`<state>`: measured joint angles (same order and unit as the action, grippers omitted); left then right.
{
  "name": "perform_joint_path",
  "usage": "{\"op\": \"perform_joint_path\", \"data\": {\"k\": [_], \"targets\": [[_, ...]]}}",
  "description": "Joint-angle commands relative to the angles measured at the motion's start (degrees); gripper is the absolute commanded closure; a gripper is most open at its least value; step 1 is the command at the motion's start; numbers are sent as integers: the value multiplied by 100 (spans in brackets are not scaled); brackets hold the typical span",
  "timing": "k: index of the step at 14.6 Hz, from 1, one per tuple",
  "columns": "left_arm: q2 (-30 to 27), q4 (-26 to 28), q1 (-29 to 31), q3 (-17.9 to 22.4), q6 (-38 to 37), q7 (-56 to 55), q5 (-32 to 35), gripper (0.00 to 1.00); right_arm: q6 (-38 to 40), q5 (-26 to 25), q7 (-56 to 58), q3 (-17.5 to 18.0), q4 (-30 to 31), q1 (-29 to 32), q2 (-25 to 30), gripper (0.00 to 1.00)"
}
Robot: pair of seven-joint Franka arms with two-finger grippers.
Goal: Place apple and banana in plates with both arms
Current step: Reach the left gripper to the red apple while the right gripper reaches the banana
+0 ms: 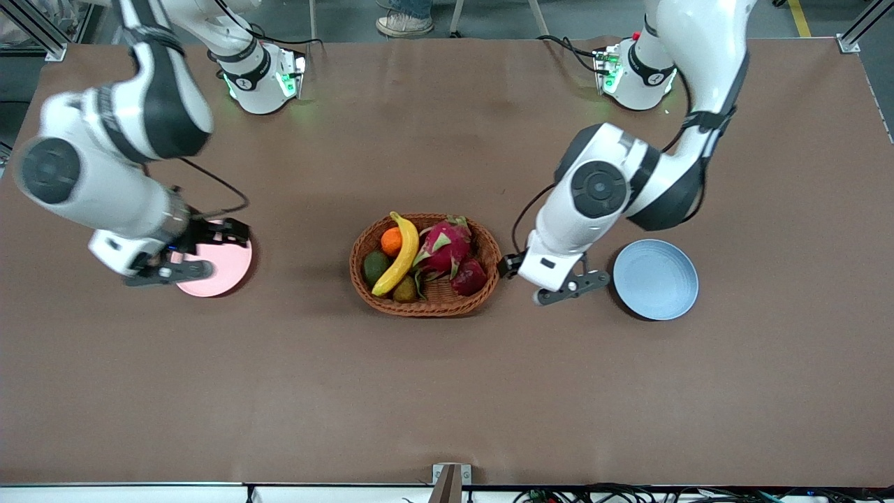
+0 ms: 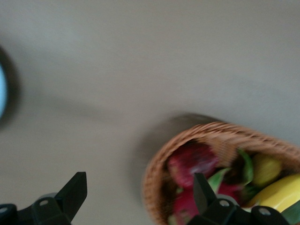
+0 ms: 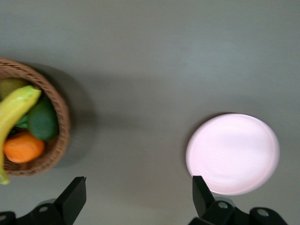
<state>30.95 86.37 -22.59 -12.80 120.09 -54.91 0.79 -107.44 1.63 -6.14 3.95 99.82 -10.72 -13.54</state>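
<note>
The banana (image 1: 398, 255) and apple (image 1: 469, 276) are lying in the basket (image 1: 426, 304) at mid-table, the apple beside the dragon fruit (image 1: 443, 246). The left gripper (image 1: 555, 285) is hanging, jaws wide and holding nothing, between basket and blue plate (image 1: 656, 279). The right gripper (image 1: 187, 251) is hovering, jaws wide and holding nothing, over the pink plate (image 1: 223, 276). No writing is readable.

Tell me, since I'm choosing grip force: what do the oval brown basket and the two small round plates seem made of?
The oval brown basket looks like woven wicker: its wall shows a braided weave. The pale pink plate and light blue plate look like matte plastic or melamine, smooth with soft, dull highlights; ceramic cannot be ruled out.
</note>
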Motion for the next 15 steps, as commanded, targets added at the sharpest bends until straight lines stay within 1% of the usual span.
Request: {"op": "perform_joint_path", "data": {"k": [1,4,6,7,10,11,13,15], "targets": [[481,-200,-324,32,592,-922,-79,0,-494,83,-719,-44,-147,-710,-534,0],[806,-191,-509,32,892,-1415,-79,0,-1128,118,-1755,-44,-173,-1440,-1009,0],[939,-182,-562,32,1121,-1636,-79,0,-1428,135,-2005,-35,-191,-1652,-1229,0],[1026,-182,-563,23,1235,-1663,-87,0,-1428,196,-2014,-35,-191,-1697,-1282,0],[1246,-182,-624,32,1596,-1751,-263,0,-1446,784,-2005,-35,-191,-1881,-1397,0],[1290,-182,-685,32,1631,-1751,-281,0,-1437,873,-2005,-35,-191,-1916,-1406,0],[1387,-182,-695,32,1631,-1751,-290,0,-1376,882,-2023,-35,-164,-2030,-1424,3],[1414,-182,-721,32,1631,-1751,-290,3,-1358,909,-2031,-26,-138,-2136,-1432,10]]}}
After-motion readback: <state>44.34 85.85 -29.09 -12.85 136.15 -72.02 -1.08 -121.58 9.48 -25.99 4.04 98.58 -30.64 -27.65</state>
